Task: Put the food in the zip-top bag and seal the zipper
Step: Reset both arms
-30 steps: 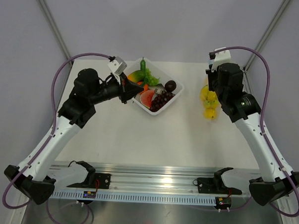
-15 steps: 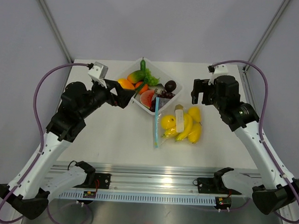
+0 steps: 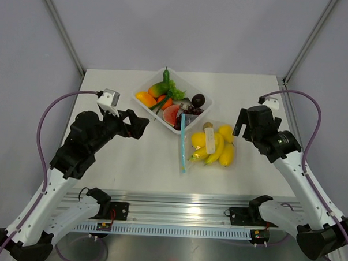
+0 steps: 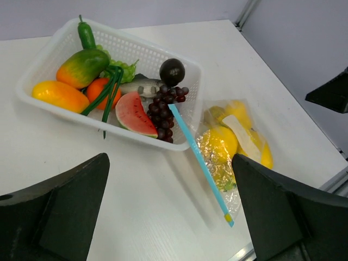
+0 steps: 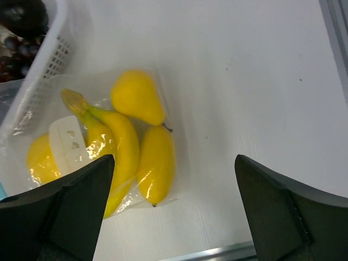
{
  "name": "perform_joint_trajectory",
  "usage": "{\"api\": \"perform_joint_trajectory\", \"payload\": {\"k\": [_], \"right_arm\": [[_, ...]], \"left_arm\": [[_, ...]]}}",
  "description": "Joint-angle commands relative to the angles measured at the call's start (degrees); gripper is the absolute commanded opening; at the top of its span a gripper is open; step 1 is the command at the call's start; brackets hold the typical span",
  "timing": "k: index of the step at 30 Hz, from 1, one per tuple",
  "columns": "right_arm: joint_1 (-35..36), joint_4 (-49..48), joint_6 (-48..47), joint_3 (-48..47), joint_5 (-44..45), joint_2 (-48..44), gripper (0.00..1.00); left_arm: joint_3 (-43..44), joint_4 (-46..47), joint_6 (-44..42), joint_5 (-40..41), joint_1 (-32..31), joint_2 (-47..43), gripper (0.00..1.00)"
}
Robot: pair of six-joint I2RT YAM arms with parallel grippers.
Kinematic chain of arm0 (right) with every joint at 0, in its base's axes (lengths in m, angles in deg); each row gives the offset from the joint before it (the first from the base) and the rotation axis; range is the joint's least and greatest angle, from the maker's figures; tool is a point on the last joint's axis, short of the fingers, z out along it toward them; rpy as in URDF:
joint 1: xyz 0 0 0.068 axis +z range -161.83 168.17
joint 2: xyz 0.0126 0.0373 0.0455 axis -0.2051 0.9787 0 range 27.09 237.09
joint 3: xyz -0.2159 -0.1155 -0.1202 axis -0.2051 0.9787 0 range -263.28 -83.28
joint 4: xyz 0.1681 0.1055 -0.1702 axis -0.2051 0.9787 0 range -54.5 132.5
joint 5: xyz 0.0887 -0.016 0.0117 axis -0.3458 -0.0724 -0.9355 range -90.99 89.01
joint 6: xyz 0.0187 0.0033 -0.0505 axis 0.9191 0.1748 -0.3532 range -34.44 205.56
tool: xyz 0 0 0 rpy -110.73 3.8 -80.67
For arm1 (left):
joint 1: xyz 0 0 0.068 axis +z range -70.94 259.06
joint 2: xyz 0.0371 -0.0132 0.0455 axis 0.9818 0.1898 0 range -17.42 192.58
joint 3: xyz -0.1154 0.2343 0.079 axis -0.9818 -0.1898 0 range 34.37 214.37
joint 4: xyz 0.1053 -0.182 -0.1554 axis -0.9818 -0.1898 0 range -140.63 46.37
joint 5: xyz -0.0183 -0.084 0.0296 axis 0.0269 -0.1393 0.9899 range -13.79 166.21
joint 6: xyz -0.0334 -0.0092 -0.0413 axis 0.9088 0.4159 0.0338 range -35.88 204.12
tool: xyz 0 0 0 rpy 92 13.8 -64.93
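We see the left jaws wide open with nothing between them, and the right jaws are wide open and empty in the same way. The bag [image 4: 217, 174] lies flat on the table [image 3: 132, 157], ahead of the left jaws and more toward their right side, not touching them. From the right jaws it lies ahead and toward their left side, also apart from them. The food [image 5: 130, 147] is inside the bag: bananas and rounder yellow pieces, with a white label [image 5: 68, 142] over them. The zipper [image 4: 199, 163] is a straight blue strip on the bag's edge that faces the left jaws. Its far end rests at the tray [image 4: 191, 87], near the dark grapes [image 4: 163, 111]. We cannot tell whether the zipper is pressed closed. The tray stands ahead of the left jaws, more toward their left side.
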State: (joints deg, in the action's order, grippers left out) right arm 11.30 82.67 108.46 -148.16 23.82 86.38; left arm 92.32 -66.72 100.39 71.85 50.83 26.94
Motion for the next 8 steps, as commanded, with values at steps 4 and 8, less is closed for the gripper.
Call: {"api": "perform_joint_trajectory", "payload": {"k": [4,8], "right_arm": [[0.07,4.85,5.84,2.65,8.65,-6.63,0.99],[-0.02,7.04,5.85,3.71,9.9,-8.14,1.0]], "left_arm": [[-4.51,-4.41,-1.59,7.51,0.19,-6.91,0.99],[-5.31,-5.65,-1.42,10.25,0.1,-8.67,0.99]]}}
